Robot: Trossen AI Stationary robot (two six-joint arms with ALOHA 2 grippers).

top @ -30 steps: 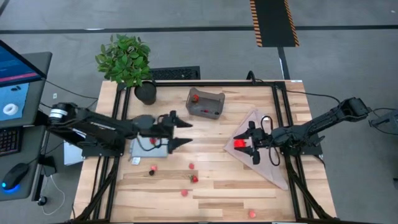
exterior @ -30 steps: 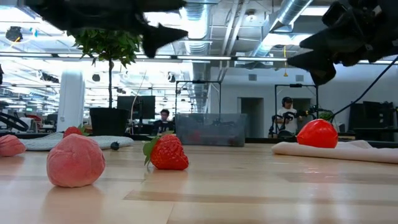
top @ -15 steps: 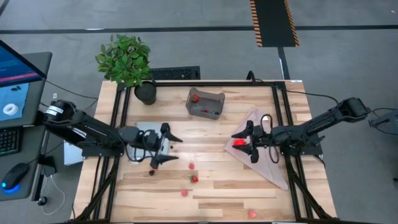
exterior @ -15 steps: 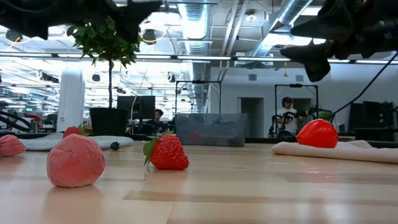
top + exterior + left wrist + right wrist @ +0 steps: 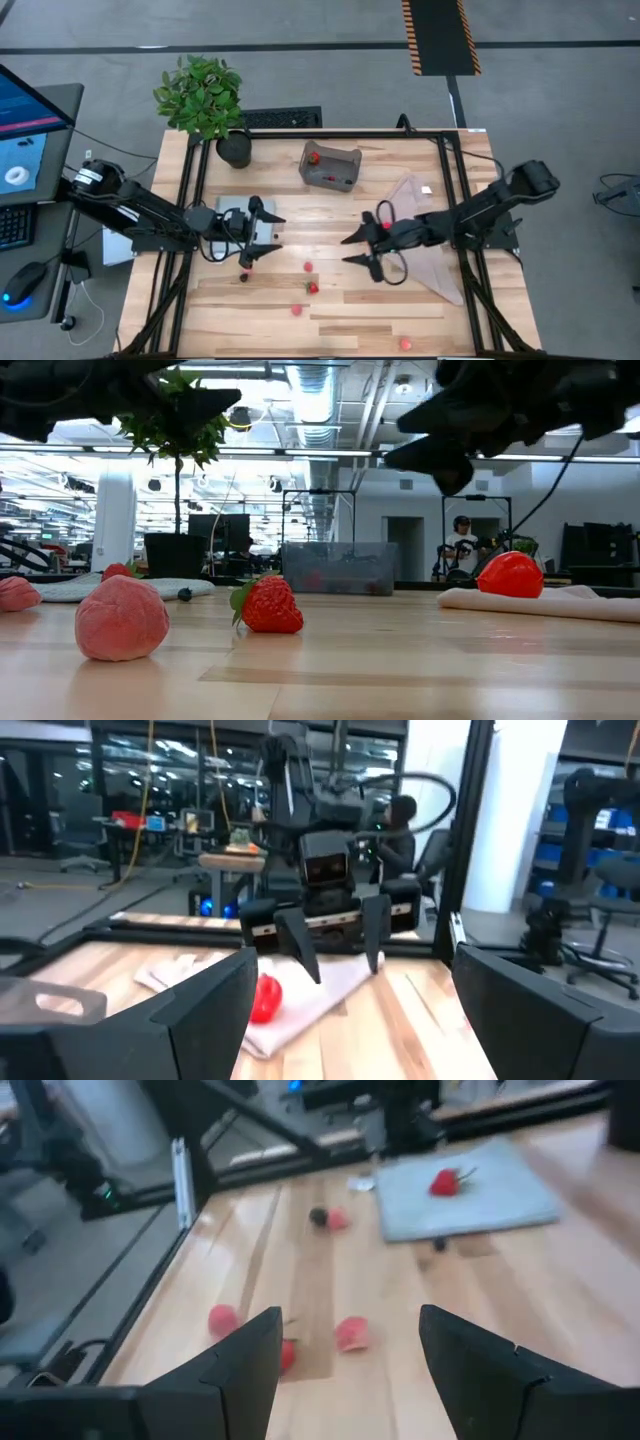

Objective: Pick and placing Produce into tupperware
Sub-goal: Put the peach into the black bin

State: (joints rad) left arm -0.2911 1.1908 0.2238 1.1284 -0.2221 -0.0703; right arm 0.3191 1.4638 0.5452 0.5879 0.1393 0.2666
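My left gripper (image 5: 268, 236) is open and empty above the near right corner of the pale blue-grey mat (image 5: 232, 214). My right gripper (image 5: 347, 251) is open and empty over bare wood left of the cloth (image 5: 430, 262). The larger red round piece (image 5: 265, 998) rests on the cloth; it also shows in the low view (image 5: 510, 575). The grey tub (image 5: 330, 166) stands at the far middle with a red piece (image 5: 314, 157) inside. Small pieces (image 5: 308, 267) (image 5: 313, 288) (image 5: 296, 310) lie on the wood. A strawberry (image 5: 445, 1182) lies on the mat.
A potted plant (image 5: 203, 97) stands at the far left corner, with a keyboard (image 5: 282, 118) beyond the far edge. A pink piece (image 5: 248, 270) and a dark one (image 5: 241, 277) lie near the mat. One more piece (image 5: 405, 343) lies at the near edge. People show in the room behind.
My left gripper has drawn back toward the table's left and near edges, ending over the mat's corner, still open. My right gripper has gone from over the cloth toward the table's left, past the red round piece, which stays on the cloth. It stays open.
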